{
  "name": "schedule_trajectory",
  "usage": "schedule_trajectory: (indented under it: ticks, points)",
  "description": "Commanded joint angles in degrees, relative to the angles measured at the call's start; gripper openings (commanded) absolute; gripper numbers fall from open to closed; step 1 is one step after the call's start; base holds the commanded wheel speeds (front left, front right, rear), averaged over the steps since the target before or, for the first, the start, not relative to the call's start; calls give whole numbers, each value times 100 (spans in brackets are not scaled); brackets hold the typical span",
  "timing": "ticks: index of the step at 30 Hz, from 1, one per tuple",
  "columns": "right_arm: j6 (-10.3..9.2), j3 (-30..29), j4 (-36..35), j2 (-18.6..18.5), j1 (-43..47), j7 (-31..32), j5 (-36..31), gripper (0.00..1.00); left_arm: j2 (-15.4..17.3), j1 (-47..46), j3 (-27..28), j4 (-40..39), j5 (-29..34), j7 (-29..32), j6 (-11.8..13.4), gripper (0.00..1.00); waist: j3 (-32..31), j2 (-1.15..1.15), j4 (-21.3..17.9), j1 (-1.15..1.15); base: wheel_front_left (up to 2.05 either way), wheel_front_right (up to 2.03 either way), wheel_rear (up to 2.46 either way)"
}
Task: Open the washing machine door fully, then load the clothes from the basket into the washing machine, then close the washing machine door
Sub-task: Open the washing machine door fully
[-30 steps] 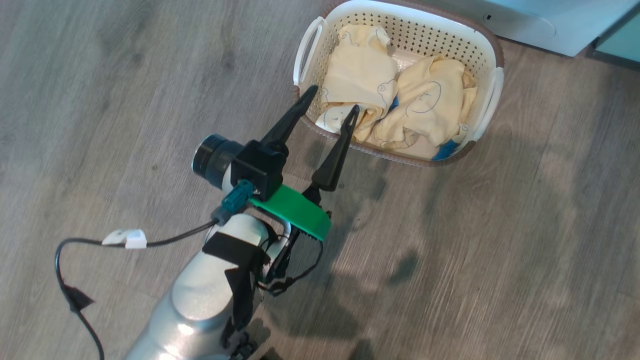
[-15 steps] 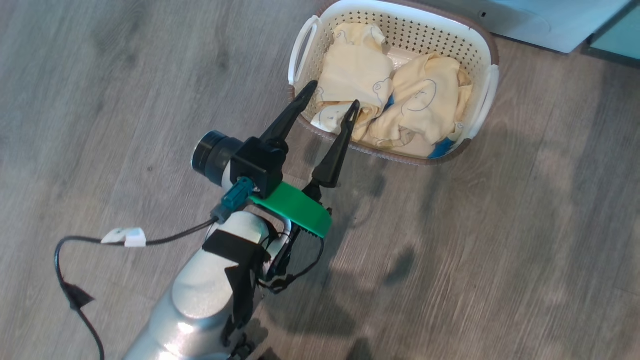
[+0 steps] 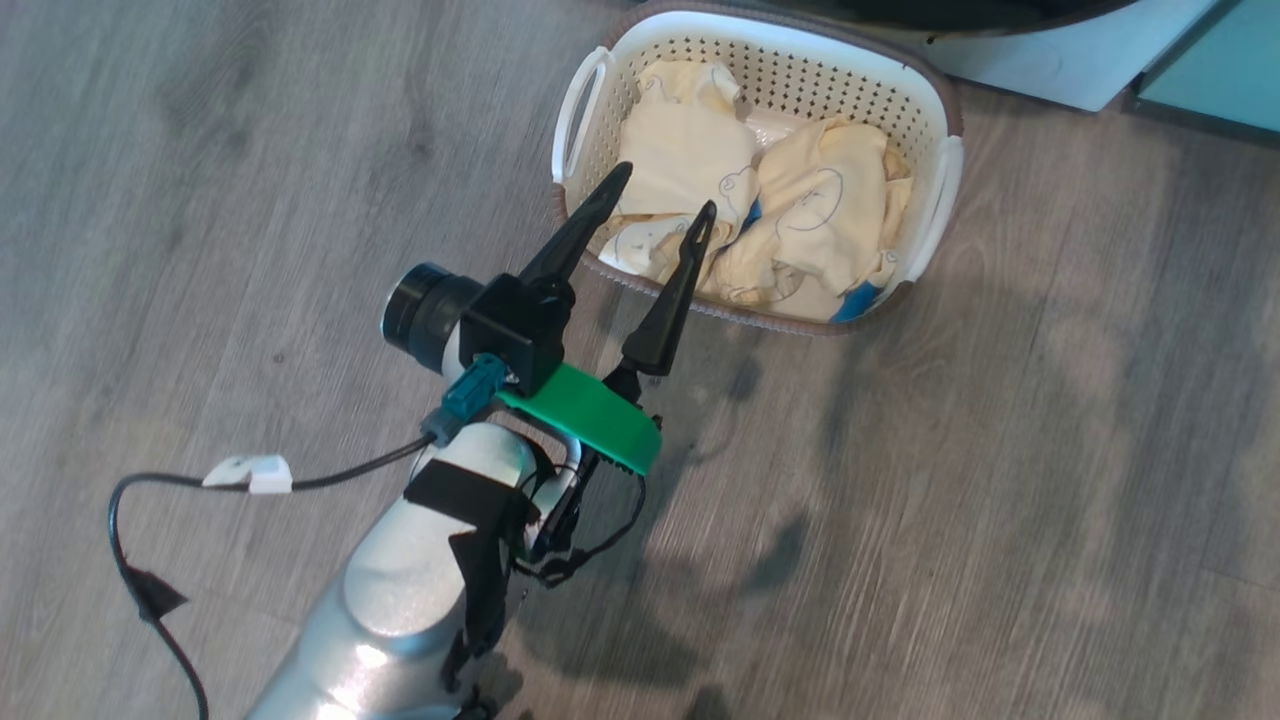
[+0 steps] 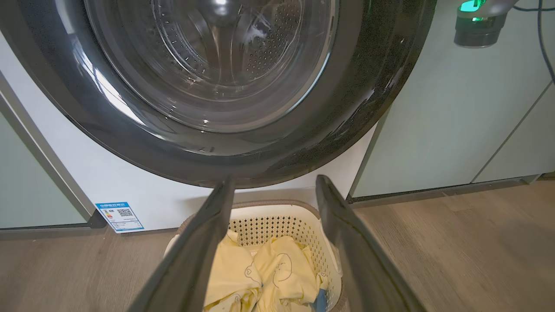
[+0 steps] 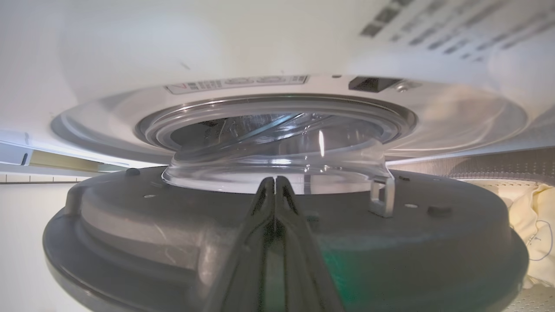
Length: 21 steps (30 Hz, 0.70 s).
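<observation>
The white basket (image 3: 830, 85) stands on the floor and holds pale-yellow clothes (image 3: 690, 150). My left gripper (image 3: 665, 190) hovers open over its near-left rim, with nothing between the fingers. In the left wrist view the same gripper (image 4: 275, 181) points at the washing machine door (image 4: 260, 160), black-rimmed, above the basket (image 4: 277, 227) and clothes (image 4: 269, 273). My right gripper (image 5: 274, 180) is shut and empty, its tips at the grey inner side of the door (image 5: 173, 225), which stands ajar from the washing machine (image 5: 130, 43).
Pale-green cabinet doors (image 4: 455, 108) flank the white washing machine (image 4: 173, 199), which carries a blue label sticker (image 4: 119, 216). My right arm with a green light (image 4: 477, 21) reaches in at the door's right edge. Wood floor spreads around the basket.
The head camera has shifted: the basket now sits lower and further left in the picture, and the door's dark rim shows at the top edge. The left gripper holds its place, still open.
</observation>
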Motion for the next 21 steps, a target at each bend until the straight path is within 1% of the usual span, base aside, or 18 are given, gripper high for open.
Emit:
schedule_trajectory:
  ticks: [1,7,21]
  points:
    - [-15,46,-295,218,-8,138,31,0,91,-62,234,-136,22,-35,21,100,-34,0,-27,0,0,0,0]
    - [-15,71,-686,340,422,440,155,0,91,23,243,-97,-9,-35,10,100,-191,0,-61,0,0,0,0]
    - [-15,99,-1498,545,1490,875,426,0,91,282,337,29,27,-35,-71,100,-617,0,-91,0,0,0,0]
